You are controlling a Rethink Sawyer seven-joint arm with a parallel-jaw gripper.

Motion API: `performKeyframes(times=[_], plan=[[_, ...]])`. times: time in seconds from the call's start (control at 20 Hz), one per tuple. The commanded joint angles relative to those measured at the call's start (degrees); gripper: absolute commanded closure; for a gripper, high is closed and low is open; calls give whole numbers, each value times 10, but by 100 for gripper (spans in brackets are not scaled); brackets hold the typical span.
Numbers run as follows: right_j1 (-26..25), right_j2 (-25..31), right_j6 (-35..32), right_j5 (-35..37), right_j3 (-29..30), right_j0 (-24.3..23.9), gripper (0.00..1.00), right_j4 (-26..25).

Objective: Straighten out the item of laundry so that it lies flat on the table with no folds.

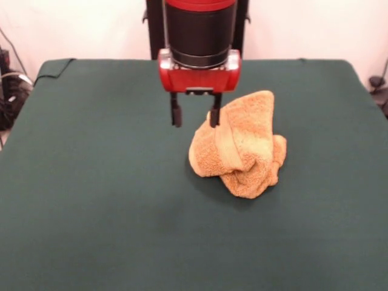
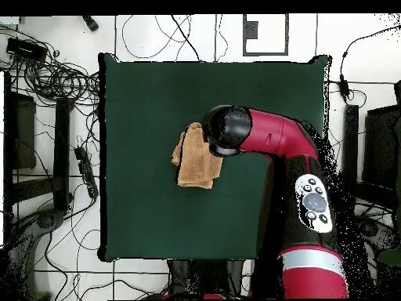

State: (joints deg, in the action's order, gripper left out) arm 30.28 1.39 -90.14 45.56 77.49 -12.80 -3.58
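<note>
The gripper [image 1: 194, 115] is hanging with fingers apart, one touching the crumpled towel [image 1: 242, 145]. The towel is lying bunched on the table [image 1: 91, 182]. No label or writing is showing.

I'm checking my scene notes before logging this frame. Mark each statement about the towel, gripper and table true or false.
1. The towel lies flat with no folds. False: it is bunched in a raised heap.
2. The gripper is open. True.
3. The table is covered in dark green cloth. True.
4. The gripper holds the towel high above the table. False: the towel rests on the table; one finger is at its edge.
</note>
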Motion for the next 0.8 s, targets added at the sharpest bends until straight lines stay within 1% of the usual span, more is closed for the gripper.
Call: performKeyframes(times=[0.05, 0.35, 0.5, 0.65, 0.8], plan=[[0, 28, -130, -28, 31, 44, 0, 26], [-37, 14, -148, -75, 35, 67, 0, 16], [-48, 8, -144, -92, 39, 74, 0, 12], [-67, -2, -143, -98, 23, 81, 0, 9], [-92, -9, -139, -121, 14, 83, 0, 6]])
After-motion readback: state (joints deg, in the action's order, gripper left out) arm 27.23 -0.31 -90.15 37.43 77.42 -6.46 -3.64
